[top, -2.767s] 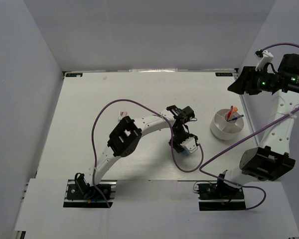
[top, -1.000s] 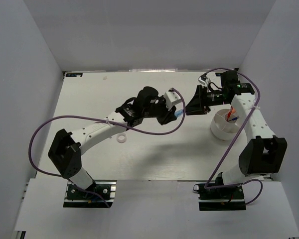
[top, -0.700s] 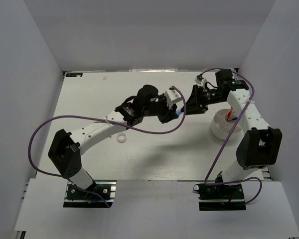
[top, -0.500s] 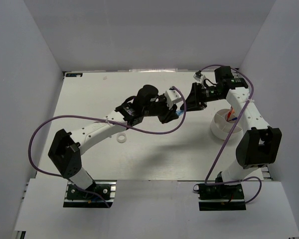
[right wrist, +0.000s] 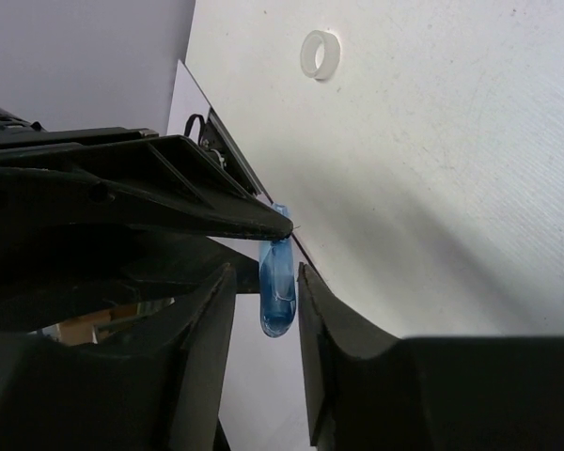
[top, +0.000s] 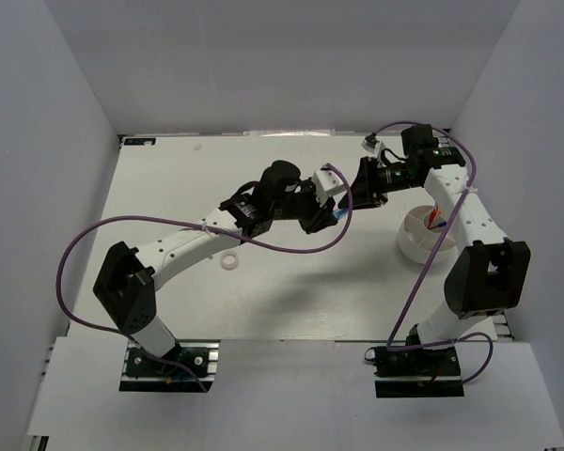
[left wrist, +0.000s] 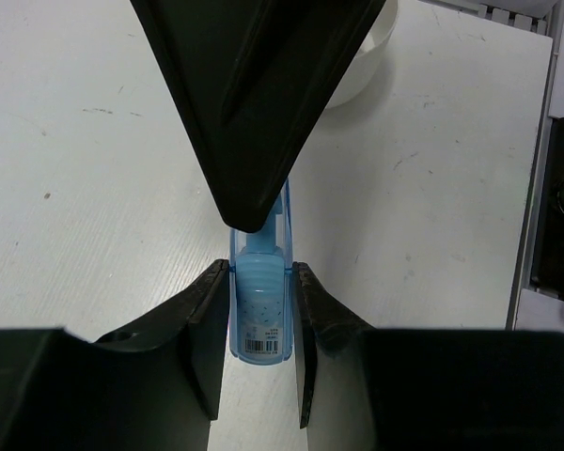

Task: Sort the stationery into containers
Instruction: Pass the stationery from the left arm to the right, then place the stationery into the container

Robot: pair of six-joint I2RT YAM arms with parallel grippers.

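My left gripper (left wrist: pixel 259 282) is shut on a light-blue piece (left wrist: pixel 260 301) with a barcode label and holds it above the table. In the top view the two grippers meet at mid-table, the left gripper (top: pixel 335 214) facing the right gripper (top: pixel 350 201). The right gripper (right wrist: pixel 266 274) straddles the free end of the light-blue piece (right wrist: pixel 276 282). Its jaws are narrow, with a thin gap on each side. A dark right finger (left wrist: pixel 254 113) covers the piece's far end. The white bowl (top: pixel 414 249) stands to the right, with a red-orange item (top: pixel 437 216) in it.
A white tape ring (top: pixel 229 261) lies on the table under the left arm, and the tape ring (right wrist: pixel 320 54) also shows in the right wrist view. The bowl's wall (left wrist: pixel 371 56) shows beyond the fingers. Purple cables loop over both arms. Grey walls enclose the table.
The right gripper has moved left to meet the left gripper, and its jaws have narrowed around the blue piece's free end. The left arm has risen and turned, its gripper closing on the piece.
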